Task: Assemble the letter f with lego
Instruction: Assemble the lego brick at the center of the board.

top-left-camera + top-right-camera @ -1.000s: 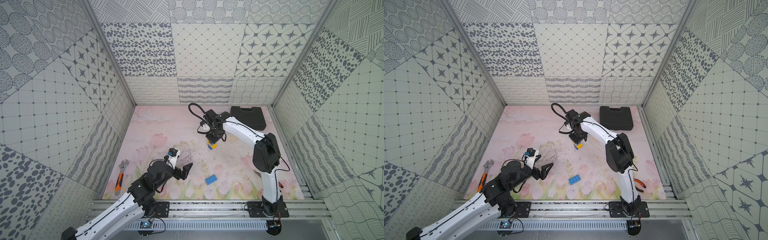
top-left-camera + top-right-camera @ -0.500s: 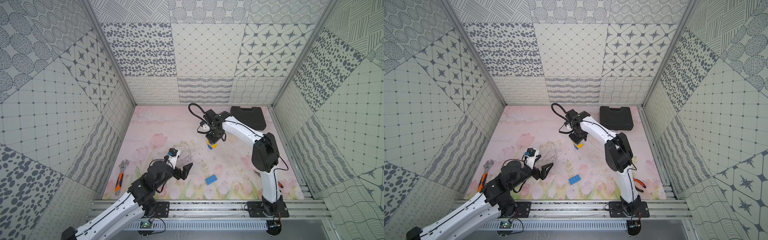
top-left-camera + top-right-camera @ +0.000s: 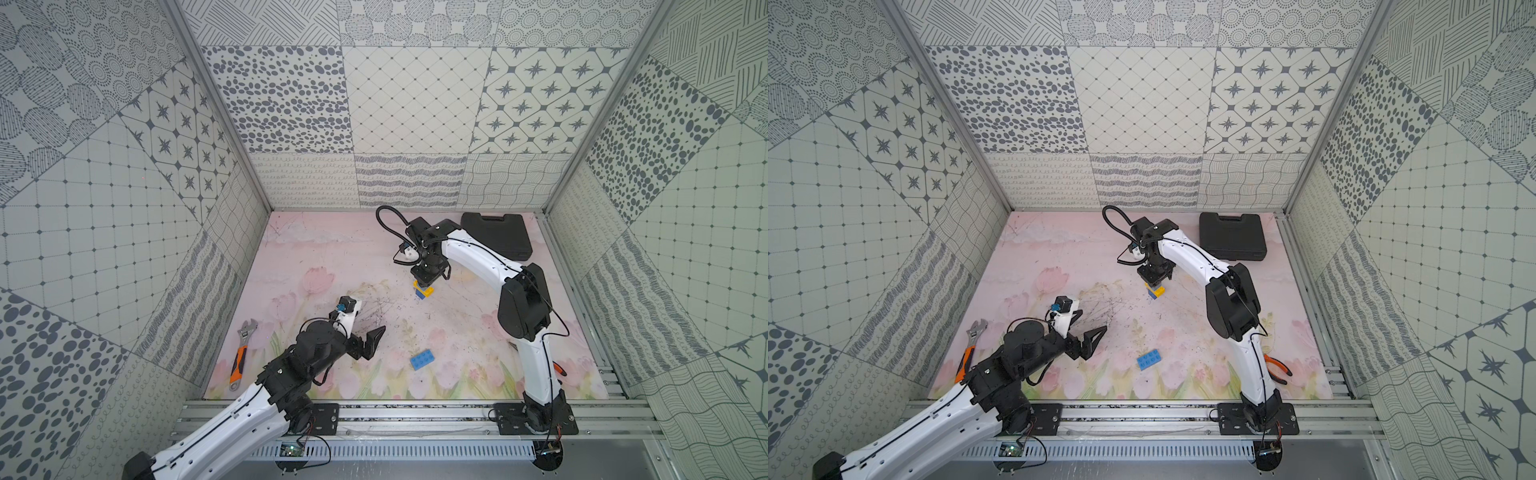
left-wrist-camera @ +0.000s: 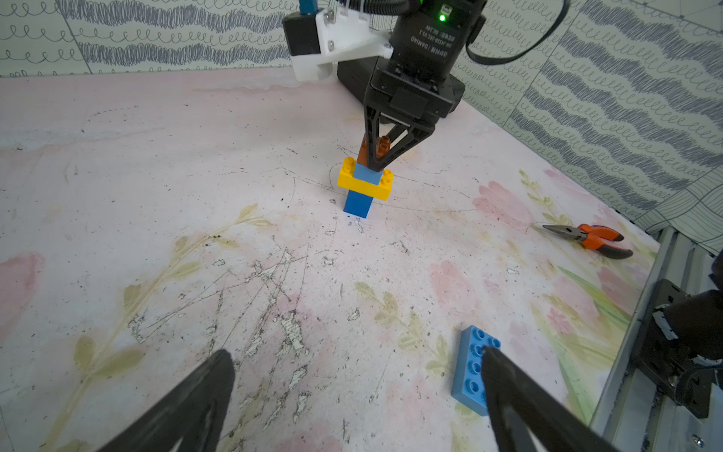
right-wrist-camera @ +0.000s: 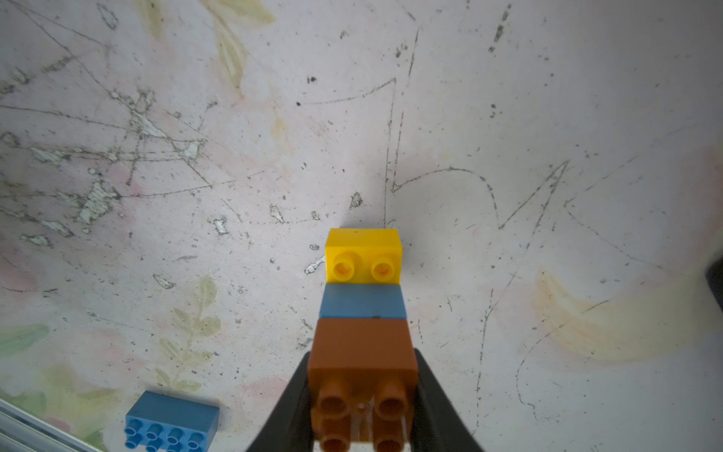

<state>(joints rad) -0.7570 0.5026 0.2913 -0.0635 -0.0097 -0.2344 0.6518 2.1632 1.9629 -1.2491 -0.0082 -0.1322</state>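
A lego column (image 3: 424,291) (image 3: 1155,289) stands on the mat: a blue square brick (image 4: 357,205) at the base, the long yellow brick (image 4: 364,187) (image 5: 364,254) across it, another blue square (image 5: 362,301), and the brown square (image 4: 381,146) (image 5: 362,340) on top. My right gripper (image 4: 377,166) (image 5: 362,354) (image 3: 428,277) comes straight down and is shut on the brown brick. The long blue brick (image 3: 423,359) (image 3: 1149,359) (image 4: 471,368) (image 5: 170,422) lies loose near the front. My left gripper (image 4: 354,354) (image 3: 1092,320) hovers open and empty to the left of that brick.
An orange-handled wrench (image 3: 243,353) lies by the left wall. Orange-handled pliers (image 3: 1277,368) (image 4: 594,238) lie at the front right by the right arm's base. A black case (image 3: 496,235) sits at the back right corner.
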